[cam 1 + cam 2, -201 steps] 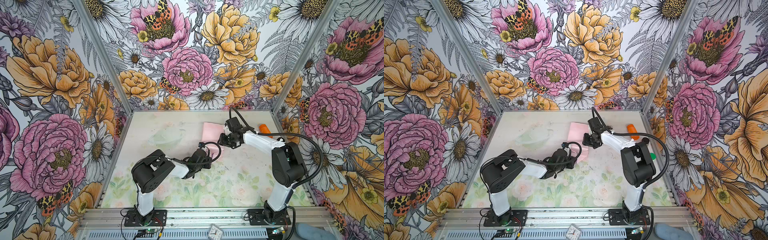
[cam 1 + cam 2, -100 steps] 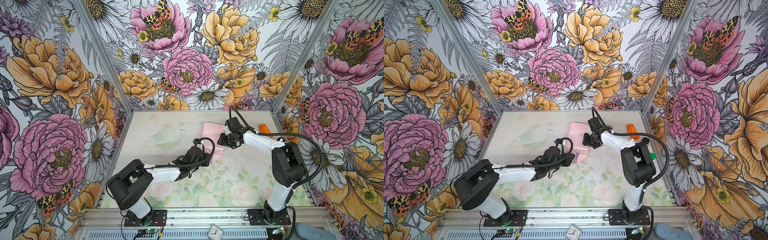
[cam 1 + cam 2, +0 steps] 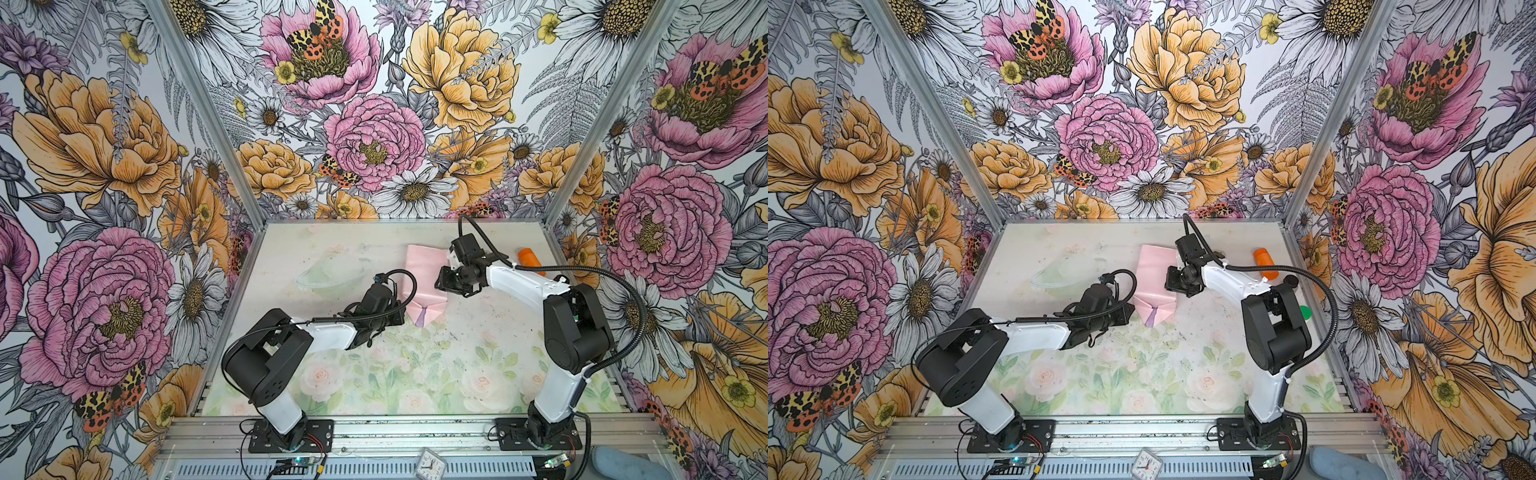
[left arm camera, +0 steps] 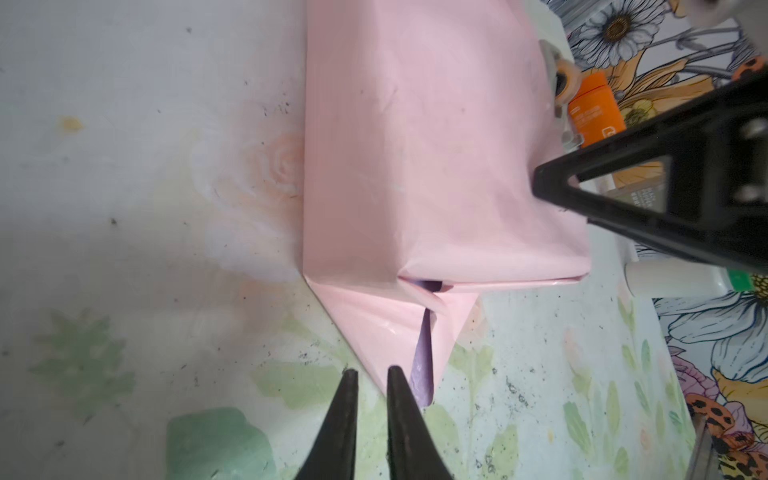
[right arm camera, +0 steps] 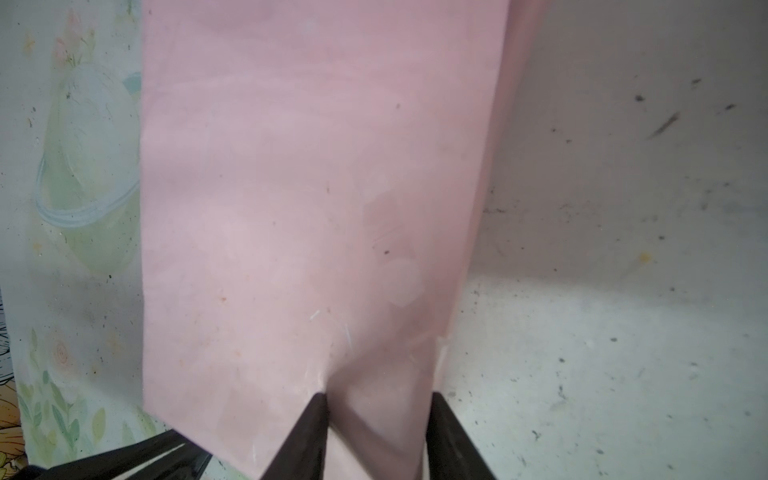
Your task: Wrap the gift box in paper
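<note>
Pressing on a box wrapped in paper (image 3: 422, 274) with the right gripper alone.

Reaching with the left arm (image 3: 332, 332) stretched low and nearly flat, and with the right arm (image 3: 523, 282) bent at the elbow and angled down opposite. Pressing the right gripper (image 5: 376, 399) onto the paper, jaws apart, one fingertip (image 5: 316, 415) on the pink top, its partner past the wrap's edge. Hiding the box under the right jaws, ahead of the left ones. Holding the left gripper (image 4: 371, 376) a slit apart and empty, just short of the folded triangular flap (image 4: 374, 320), purple strip (image 4: 422, 365) beside its tip.
</note>
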Controlling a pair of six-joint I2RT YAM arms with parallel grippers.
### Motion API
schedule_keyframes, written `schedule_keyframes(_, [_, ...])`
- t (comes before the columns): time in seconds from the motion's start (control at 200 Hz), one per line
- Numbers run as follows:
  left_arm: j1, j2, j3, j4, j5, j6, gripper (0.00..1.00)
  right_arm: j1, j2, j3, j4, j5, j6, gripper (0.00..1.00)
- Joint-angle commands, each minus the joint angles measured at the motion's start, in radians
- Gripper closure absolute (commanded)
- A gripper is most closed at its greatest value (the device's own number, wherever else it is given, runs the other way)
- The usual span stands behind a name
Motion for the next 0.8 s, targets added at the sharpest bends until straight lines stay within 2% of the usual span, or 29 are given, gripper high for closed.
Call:
schedule_keyframes(0.0, [-0.009,0.056,0.043,0.053,0.049,0.013,0.83,0.014,0.035,0.004,-0.033,-0.001,-0.01,0.6])
schedule_keyframes(0.23, [-0.02,0.191,0.1,0.121,0.062,0.003,0.83,0.015,0.027,-0.009,-0.032,-0.004,-0.008,0.6])
schedule_keyframes(0.495, [-0.021,0.277,0.158,0.178,0.07,-0.005,0.82,0.016,0.026,-0.028,-0.032,-0.006,-0.004,0.6])
schedule_keyframes(0.655, [-0.023,0.25,0.15,0.179,0.086,-0.008,0.8,0.012,0.01,-0.036,-0.033,0.005,-0.003,0.6])
schedule_keyframes(0.79, [-0.023,0.176,0.086,0.174,0.08,-0.009,0.79,0.007,-0.009,-0.034,-0.033,0.01,-0.001,0.54])
